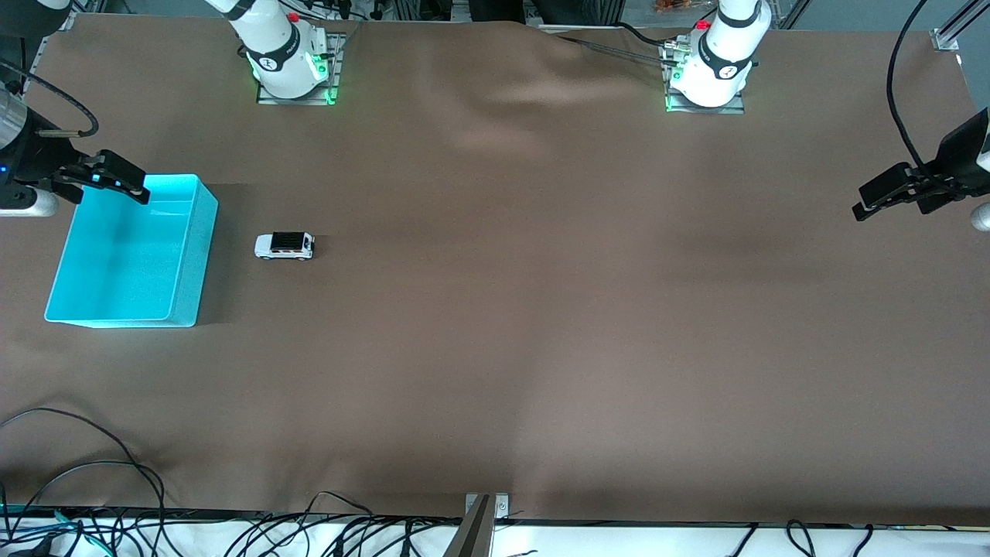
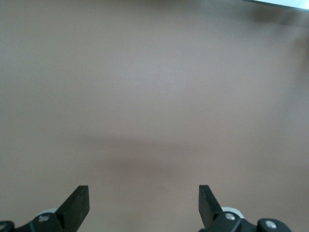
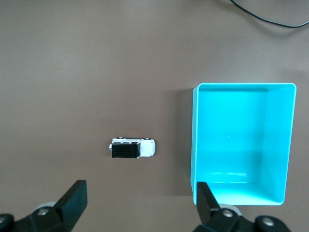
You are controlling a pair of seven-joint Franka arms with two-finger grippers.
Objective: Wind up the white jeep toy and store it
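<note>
The white jeep toy [image 1: 285,246] stands on its wheels on the brown table, beside the cyan bin [image 1: 193,255] toward the right arm's end. It also shows in the right wrist view [image 3: 133,148], next to the bin [image 3: 195,145]. My right gripper [image 1: 108,178] is open and empty, held high over the bin's farther corner [image 3: 141,203]. My left gripper [image 1: 889,193] is open and empty, held high over bare table at the left arm's end [image 2: 144,205]. No toy shows in the left wrist view.
The cyan bin is open-topped and empty. Both arm bases [image 1: 290,58] [image 1: 711,66] stand along the farther table edge. Cables [image 1: 93,480] lie along the nearer edge. A metal bracket [image 1: 483,514] sits at the middle of the nearer edge.
</note>
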